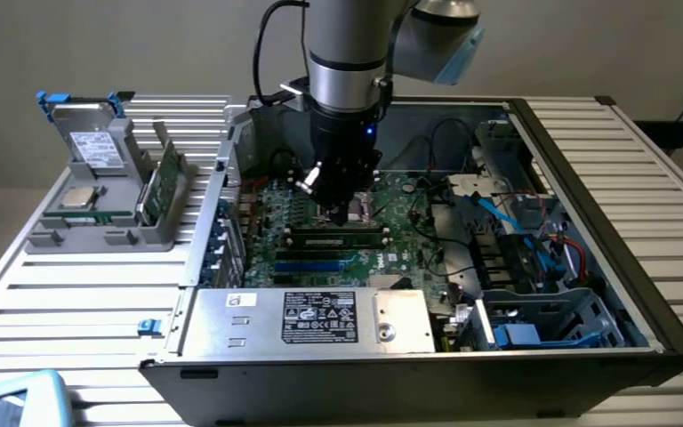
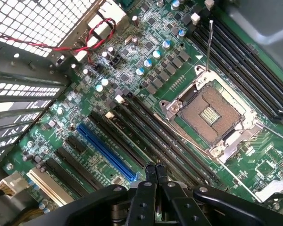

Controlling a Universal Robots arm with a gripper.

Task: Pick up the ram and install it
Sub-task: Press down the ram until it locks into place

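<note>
Ram point(image 1: 337, 237) sat along a black slot on the mobo, just nearer the cam than the jaws point(image 1: 337, 213), which were together & held nothing. Judged: seat it w/ a straight-down push, even at both ends, clear of the socket point(image 2: 210, 113). Counts: 1 ram in the slots, 1 blue slot point(image 2: 106, 150), 1 socket, 1 green board point(image 1: 171, 178) in the rack point(image 1: 86, 238) on the worktop
</note>
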